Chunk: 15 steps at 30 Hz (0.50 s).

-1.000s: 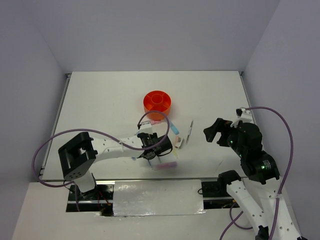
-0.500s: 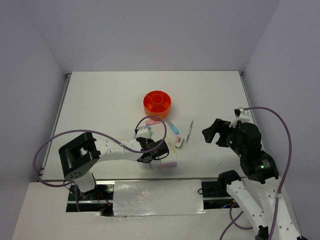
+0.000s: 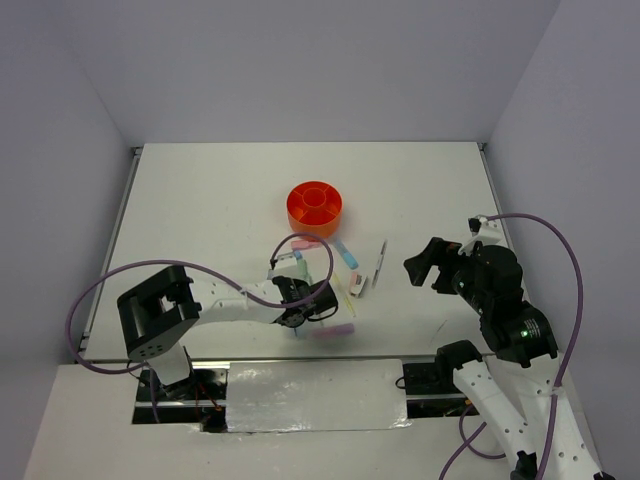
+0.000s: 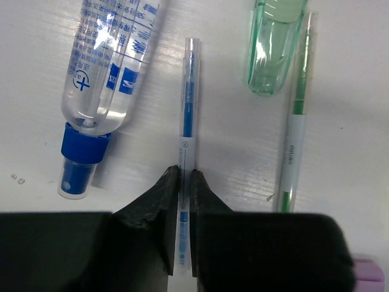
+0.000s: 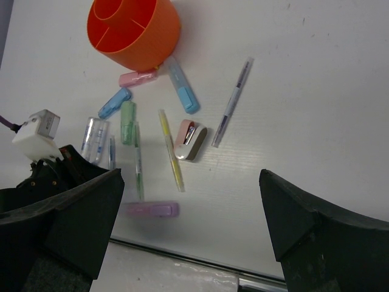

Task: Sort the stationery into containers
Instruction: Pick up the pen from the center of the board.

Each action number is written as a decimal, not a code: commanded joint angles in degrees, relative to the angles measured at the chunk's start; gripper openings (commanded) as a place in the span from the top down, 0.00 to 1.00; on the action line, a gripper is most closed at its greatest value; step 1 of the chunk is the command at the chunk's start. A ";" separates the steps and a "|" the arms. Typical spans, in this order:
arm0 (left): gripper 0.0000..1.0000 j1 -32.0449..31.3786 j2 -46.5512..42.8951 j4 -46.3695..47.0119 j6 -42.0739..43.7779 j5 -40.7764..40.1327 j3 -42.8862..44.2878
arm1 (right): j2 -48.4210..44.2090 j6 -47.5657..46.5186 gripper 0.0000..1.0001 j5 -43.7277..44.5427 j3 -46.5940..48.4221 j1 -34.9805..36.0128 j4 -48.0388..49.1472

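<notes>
My left gripper (image 4: 184,173) is shut on a thin blue pen (image 4: 188,103) that lies on the white table, its jaws pinching the barrel near the middle. To the pen's left lies a white-blue tube (image 4: 106,67). On its right are a green highlighter (image 4: 273,42) and a thin green pen (image 4: 295,121). From above, the left gripper (image 3: 300,315) sits at the near edge of the stationery cluster. The orange organizer (image 3: 315,207) stands beyond it, and no stationery shows inside it. My right gripper (image 3: 425,262) hovers open to the right with nothing between its fingers.
The right wrist view shows loose items below the organizer (image 5: 134,30): pink highlighter (image 5: 138,78), blue highlighters (image 5: 181,85), yellow pen (image 5: 170,149), pink mini stapler (image 5: 190,139), grey-purple pen (image 5: 233,100), purple highlighter (image 5: 152,209). The table's front edge (image 5: 200,264) is near.
The left gripper's jaws have closed from open onto the thin blue pen, and the gripper has settled slightly lower over the cluster. The right arm has barely shifted.
</notes>
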 commanded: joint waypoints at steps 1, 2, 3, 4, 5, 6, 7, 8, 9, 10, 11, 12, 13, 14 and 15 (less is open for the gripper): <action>0.87 -0.66 0.72 -0.34 -1.44 2.11 -2.38 | 0.38 -1.18 0.00 -0.97 0.55 -0.02 2.84; 0.92 -0.83 0.46 -0.35 -1.53 2.29 -2.47 | 0.38 -1.18 0.00 -1.06 0.47 -0.02 2.93; 0.93 -1.01 -0.16 -0.43 -1.70 2.38 -2.73 | 0.38 -1.27 0.00 -1.58 0.29 -0.02 3.01; 0.94 -1.27 -0.77 -0.61 -1.88 2.29 -2.91 | 0.47 -1.27 0.00 -1.76 0.29 -0.02 3.10; 0.96 -1.45 -1.65 -0.87 -2.05 2.29 -3.00 | 0.38 -1.27 0.00 -1.93 0.11 -0.02 3.28; 0.97 -1.80 -2.18 -1.48 -2.32 2.11 -2.83 | 0.38 -1.27 0.00 -2.37 -0.06 -0.02 3.45; 0.99 -2.06 -2.79 -2.01 -2.49 1.85 -2.65 | 0.47 -1.27 0.00 -2.81 -0.15 -0.02 3.54; 1.00 -2.76 -3.84 -2.63 -2.67 1.59 -2.39 | 0.64 -1.27 0.00 -3.16 -0.41 -0.11 4.07; 1.00 -3.03 -4.38 -3.24 -2.84 0.71 -1.77 | 0.82 -1.18 0.00 -4.21 -0.59 0.07 4.42; 1.00 -3.73 -4.82 -4.38 -2.85 0.27 -1.25 | 1.08 -1.01 0.00 -4.92 -0.76 -0.02 4.86; 1.00 -4.08 -5.69 -5.09 -2.85 -0.17 -0.72 | 1.26 -1.00 0.00 -5.79 -1.29 -0.02 5.99; 1.00 -4.43 -6.13 -5.79 -2.50 -1.56 0.59 | 1.43 -0.66 0.00 -6.67 -1.55 -0.02 6.79; 1.00 -5.39 -6.57 -7.62 -2.49 -2.54 1.47 | 1.96 -0.39 0.01 -8.94 -1.99 -0.02 8.62; 1.00 -6.10 -7.54 -8.60 -2.75 -3.59 2.88 | 2.14 0.05 0.01 -10.10 -2.78 -0.02 9.68; 1.00 -6.80 -8.15 -9.13 -2.15 -6.12 3.50 | 2.49 1.09 0.01 -11.15 -3.22 -0.02 10.65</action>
